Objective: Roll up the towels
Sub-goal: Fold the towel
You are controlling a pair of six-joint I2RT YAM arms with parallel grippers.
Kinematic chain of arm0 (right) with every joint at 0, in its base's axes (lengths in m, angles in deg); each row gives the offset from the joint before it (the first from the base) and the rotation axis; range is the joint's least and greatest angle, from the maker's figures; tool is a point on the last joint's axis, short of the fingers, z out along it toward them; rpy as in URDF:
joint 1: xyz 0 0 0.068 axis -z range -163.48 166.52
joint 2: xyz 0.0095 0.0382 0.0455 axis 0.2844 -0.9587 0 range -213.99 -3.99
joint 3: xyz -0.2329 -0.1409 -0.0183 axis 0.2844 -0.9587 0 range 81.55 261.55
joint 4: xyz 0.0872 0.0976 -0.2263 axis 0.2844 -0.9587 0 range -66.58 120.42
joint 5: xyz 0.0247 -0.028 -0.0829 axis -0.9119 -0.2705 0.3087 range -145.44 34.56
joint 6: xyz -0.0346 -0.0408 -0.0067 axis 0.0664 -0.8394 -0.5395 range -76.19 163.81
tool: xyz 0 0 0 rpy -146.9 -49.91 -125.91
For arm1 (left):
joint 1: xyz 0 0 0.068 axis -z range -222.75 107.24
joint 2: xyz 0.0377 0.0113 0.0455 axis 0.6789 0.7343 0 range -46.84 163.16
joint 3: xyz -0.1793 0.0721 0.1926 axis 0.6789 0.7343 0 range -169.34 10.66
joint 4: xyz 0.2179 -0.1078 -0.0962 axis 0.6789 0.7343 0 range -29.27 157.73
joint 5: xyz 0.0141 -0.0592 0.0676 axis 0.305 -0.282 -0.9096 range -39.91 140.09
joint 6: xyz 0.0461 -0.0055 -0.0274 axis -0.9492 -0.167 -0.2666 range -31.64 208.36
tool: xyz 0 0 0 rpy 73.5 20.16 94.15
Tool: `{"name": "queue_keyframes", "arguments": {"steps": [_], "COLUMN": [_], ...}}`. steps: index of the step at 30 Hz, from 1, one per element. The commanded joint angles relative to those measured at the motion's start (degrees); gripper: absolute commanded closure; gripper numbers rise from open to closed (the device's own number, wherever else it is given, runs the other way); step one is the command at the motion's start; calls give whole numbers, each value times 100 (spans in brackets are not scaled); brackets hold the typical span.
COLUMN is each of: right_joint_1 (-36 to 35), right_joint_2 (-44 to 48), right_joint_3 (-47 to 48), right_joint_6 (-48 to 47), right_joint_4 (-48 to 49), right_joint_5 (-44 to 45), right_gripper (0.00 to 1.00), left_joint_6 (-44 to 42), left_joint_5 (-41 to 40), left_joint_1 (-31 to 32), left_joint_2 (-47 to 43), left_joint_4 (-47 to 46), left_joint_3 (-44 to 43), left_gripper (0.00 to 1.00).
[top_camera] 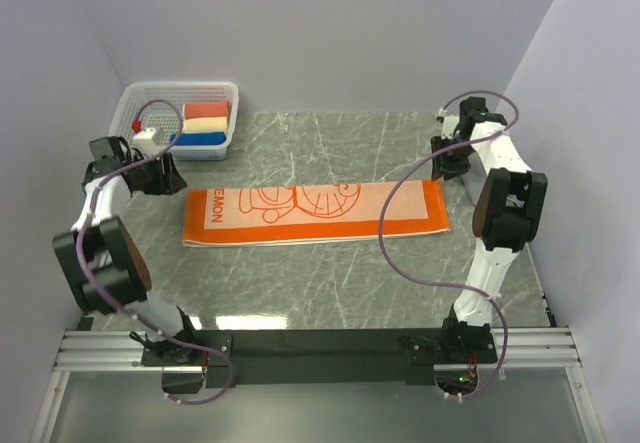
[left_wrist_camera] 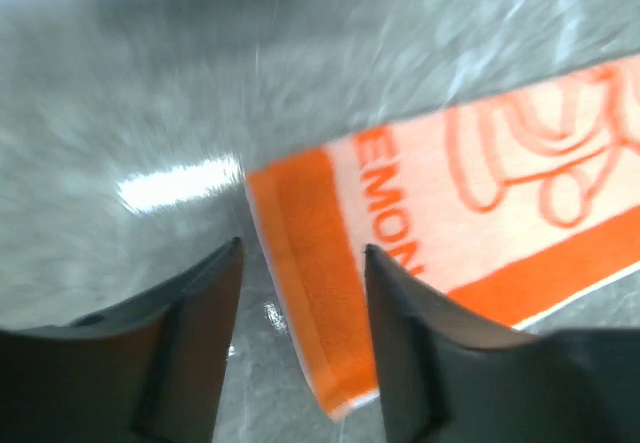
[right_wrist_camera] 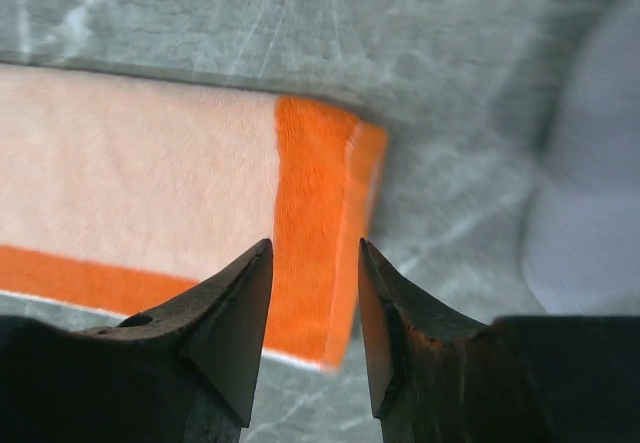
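Note:
The long orange towel [top_camera: 315, 213] with cartoon drawings and "EMON" lettering lies folded lengthwise and flat across the middle of the table. My left gripper [top_camera: 170, 176] hovers open just off its left end; in the left wrist view its darker orange end [left_wrist_camera: 310, 263] shows between my open fingers, gripper [left_wrist_camera: 300, 253]. My right gripper [top_camera: 450, 163] hovers open above the towel's right end; the right wrist view shows that orange end [right_wrist_camera: 315, 213] between the open fingers, gripper [right_wrist_camera: 315, 253]. Neither holds anything. The grey towel lies at the right, by the wall.
A white basket [top_camera: 170, 98] at the back left holds small red, cream and blue rolls [top_camera: 205, 123]. Grey walls close in the left, back and right sides. A purple cable [top_camera: 400, 253] from the right arm loops over the towel's right part.

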Motion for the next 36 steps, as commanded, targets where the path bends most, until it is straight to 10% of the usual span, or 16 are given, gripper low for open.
{"name": "queue_keyframes", "arguments": {"steps": [1,7,18,36], "right_joint_1": [232,365,277,-162], "right_joint_2": [720,922,756,324], "right_joint_3": [44,-728,-1574,-1724], "right_joint_6": [-48,31,242,620], "right_joint_4": [-300,-302,76,332], "right_joint_5": [112,174,218,640], "right_gripper": [53,47,46,49], "left_joint_6": [-420,-429,1301,898], "left_joint_5": [517,595,-123,552], "left_joint_1": [-9,-9,-18,0], "left_joint_2": [-1094,-1974,-3081,-3196], "left_joint_4": [-4,49,-1427,-1217], "left_joint_3": [61,114,632,677], "left_gripper": [41,1,0,0]}}
